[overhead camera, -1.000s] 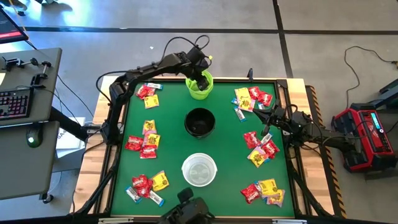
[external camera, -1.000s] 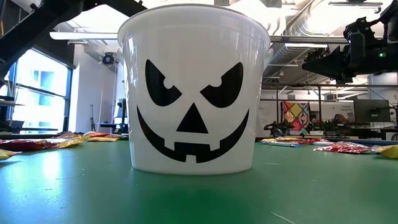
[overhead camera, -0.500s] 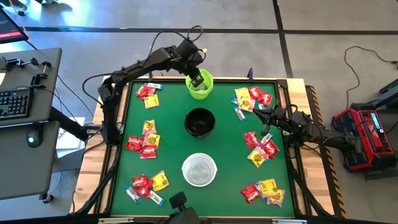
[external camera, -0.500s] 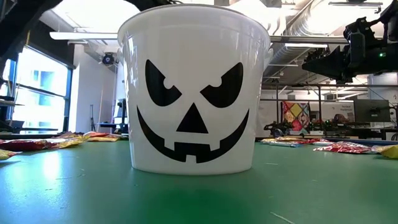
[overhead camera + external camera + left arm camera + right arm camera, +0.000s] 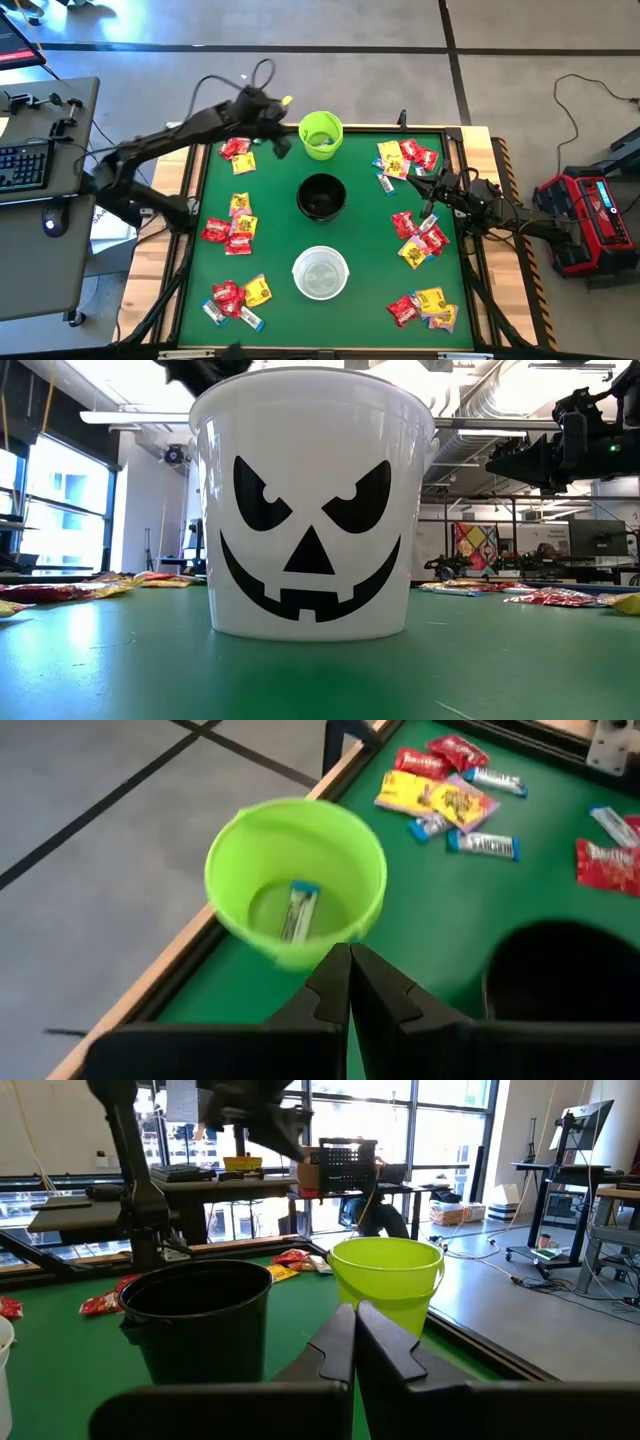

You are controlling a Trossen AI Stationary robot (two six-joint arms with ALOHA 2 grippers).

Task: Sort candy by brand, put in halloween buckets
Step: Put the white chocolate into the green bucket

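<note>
Glossy plastic buckets (image 5: 321, 135); shiny candy wrappers (image 5: 240, 228); matt green table (image 5: 270, 250).

Left arm stretches in from the table's left side toward the far edge, left gripper (image 5: 281, 146) raised at the far-left, fingers (image 5: 335, 982) pressed together, nothing held. Right arm reaches in low from the right side, wrist roughly level, right gripper (image 5: 428, 188) at mid-right pointing toward the centre, fingers (image 5: 350, 1342) also closed and empty.

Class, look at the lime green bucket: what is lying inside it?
One pale blue-white candy packet lies on the floor of the green bucket. The near part of the floor is hidden by the bucket's own wall.
</note>
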